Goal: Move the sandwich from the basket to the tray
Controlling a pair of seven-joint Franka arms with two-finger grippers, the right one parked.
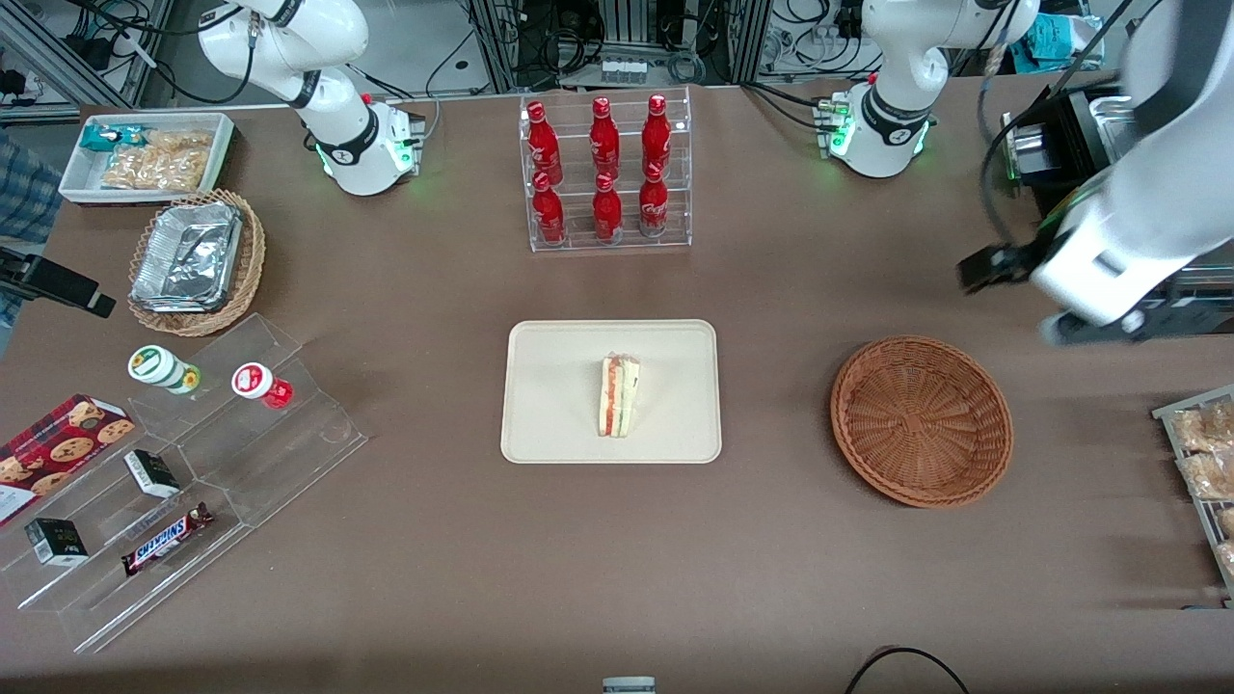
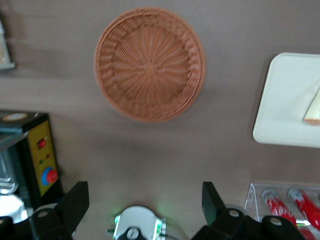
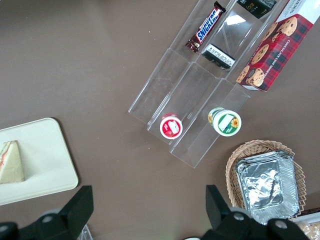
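The brown table (image 1: pixel 434 578) carries the cream tray (image 1: pixel 549 424) near its middle, and the reddish-brown wicker basket (image 1: pixel 921 420) stands well apart from it, toward the working arm's end. The basket holds nothing. The wrapped sandwich (image 1: pixel 619 395) lies on the tray, near its centre, apparently resting on one flat side with its filling stripes facing up. The left arm's gripper (image 2: pixel 145 202) hangs raised above the table, farther from the front camera than the basket; its two fingers (image 2: pixel 75 202) are spread wide with nothing between them.
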